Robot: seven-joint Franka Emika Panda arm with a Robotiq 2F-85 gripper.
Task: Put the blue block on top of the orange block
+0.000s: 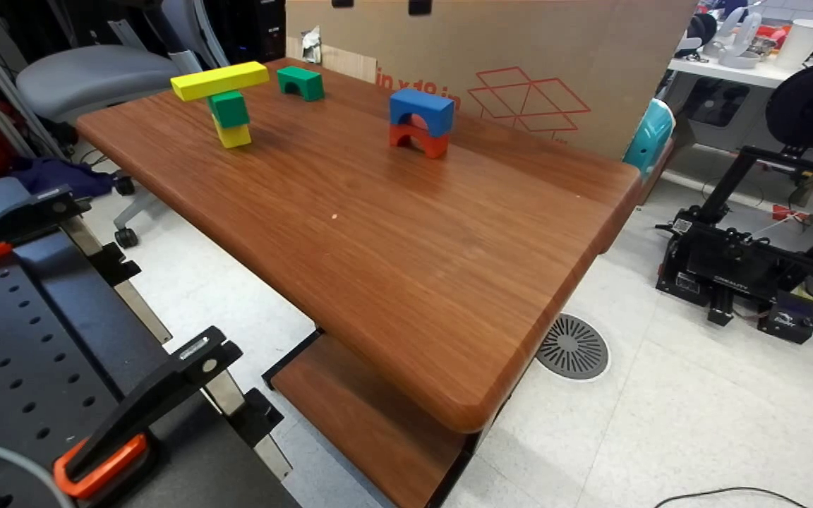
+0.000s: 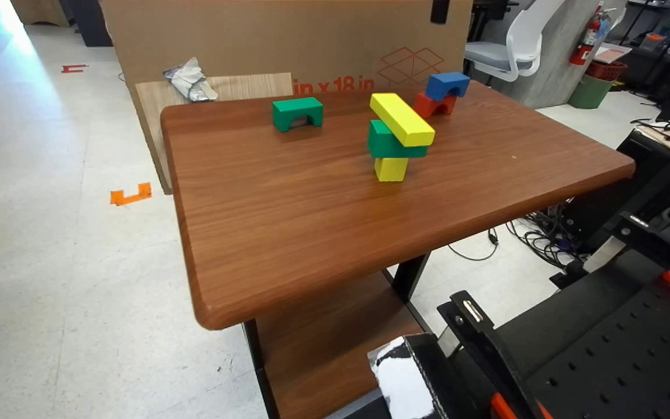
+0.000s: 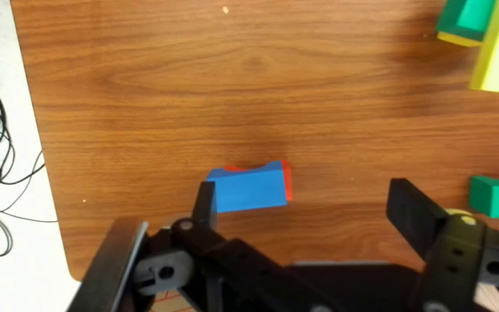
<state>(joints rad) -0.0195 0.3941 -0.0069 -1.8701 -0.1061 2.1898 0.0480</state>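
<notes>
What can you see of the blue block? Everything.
The blue block is a plain bridge shape: flat top, two short legs, arched cutout underneath. Wood or foam, can't tell. It sits legs down on the orange block, slightly offset: a strip of that block shows past one end in the wrist view. Nothing rests on top. The open gripper overlaps its other end there, but the exterior views show no contact.

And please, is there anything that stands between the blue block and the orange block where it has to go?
Nothing visible: in both exterior views, the blue block already rests directly on top of the orange block. In the wrist view, the gripper is open.
</notes>
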